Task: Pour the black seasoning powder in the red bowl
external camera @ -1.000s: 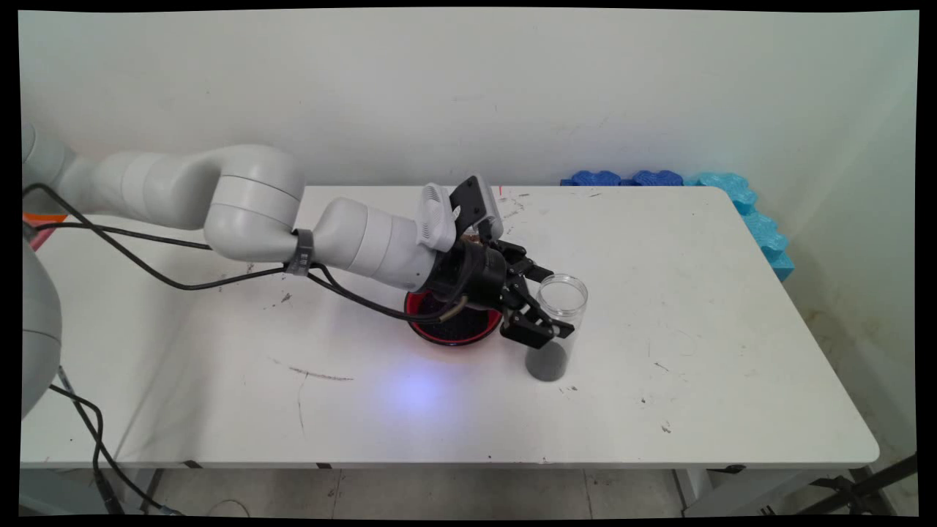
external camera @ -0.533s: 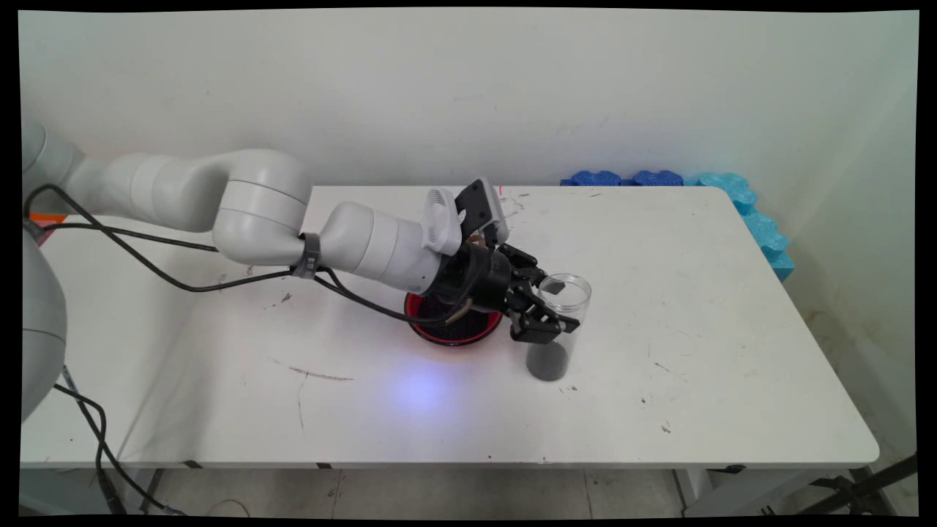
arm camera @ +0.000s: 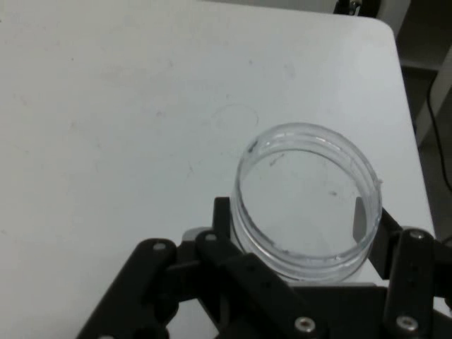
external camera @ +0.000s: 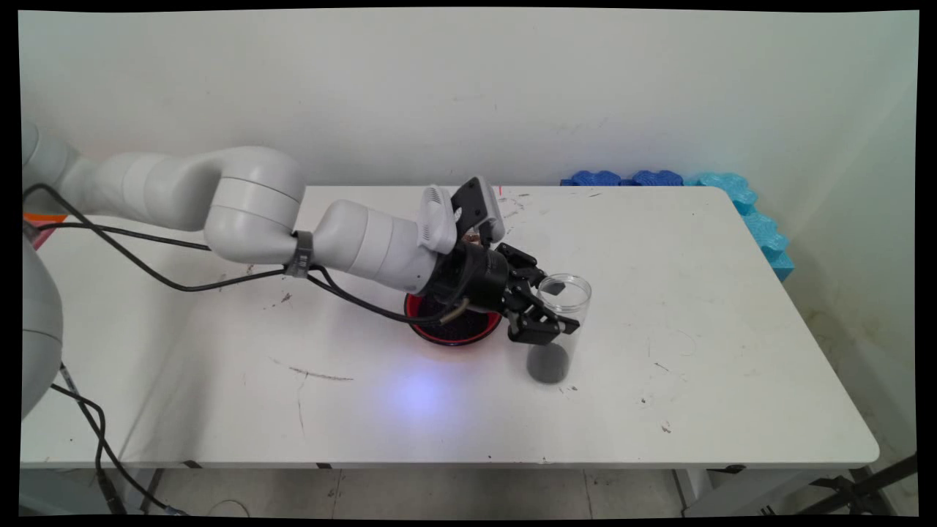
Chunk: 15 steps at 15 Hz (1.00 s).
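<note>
Main view: we note the gripper (external camera: 550,309) clamped round the clear jar (external camera: 558,327), dark powder low inside, just right of the red bowl (external camera: 455,329) on the table (external camera: 732,351). Hand view: fingers (arm camera: 224,224) hug the jar's (arm camera: 305,201) open neck, keeping it upright.

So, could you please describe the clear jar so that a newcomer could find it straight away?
On the white table, look near the middle, just right of the red bowl. The jar stands upright between the gripper fingers. It alone is transparent, open-topped, with dark material at its bottom.
</note>
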Motion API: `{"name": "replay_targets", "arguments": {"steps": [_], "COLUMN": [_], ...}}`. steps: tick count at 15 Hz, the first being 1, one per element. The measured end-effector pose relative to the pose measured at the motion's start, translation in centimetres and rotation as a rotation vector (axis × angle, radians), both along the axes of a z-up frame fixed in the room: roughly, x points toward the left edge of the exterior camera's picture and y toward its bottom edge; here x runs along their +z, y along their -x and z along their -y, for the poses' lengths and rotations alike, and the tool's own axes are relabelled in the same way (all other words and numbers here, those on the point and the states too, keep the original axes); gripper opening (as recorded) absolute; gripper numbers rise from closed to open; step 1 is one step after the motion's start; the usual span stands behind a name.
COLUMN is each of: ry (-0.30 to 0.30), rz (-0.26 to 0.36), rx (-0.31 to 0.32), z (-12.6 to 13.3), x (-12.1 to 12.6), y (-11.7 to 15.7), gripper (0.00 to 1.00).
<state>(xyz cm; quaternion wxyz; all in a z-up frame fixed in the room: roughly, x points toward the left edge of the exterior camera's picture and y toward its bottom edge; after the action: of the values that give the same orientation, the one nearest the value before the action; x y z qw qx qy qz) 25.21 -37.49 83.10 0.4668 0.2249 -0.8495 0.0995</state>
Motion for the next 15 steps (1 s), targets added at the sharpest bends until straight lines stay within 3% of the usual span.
{"name": "replay_targets", "arguments": {"steps": [15], "ry": [-0.045], "rz": [-0.107], "rx": [-0.048], "z": [-2.6], "x": [6.6], "y": [-3.1], "gripper": [0.00]}}
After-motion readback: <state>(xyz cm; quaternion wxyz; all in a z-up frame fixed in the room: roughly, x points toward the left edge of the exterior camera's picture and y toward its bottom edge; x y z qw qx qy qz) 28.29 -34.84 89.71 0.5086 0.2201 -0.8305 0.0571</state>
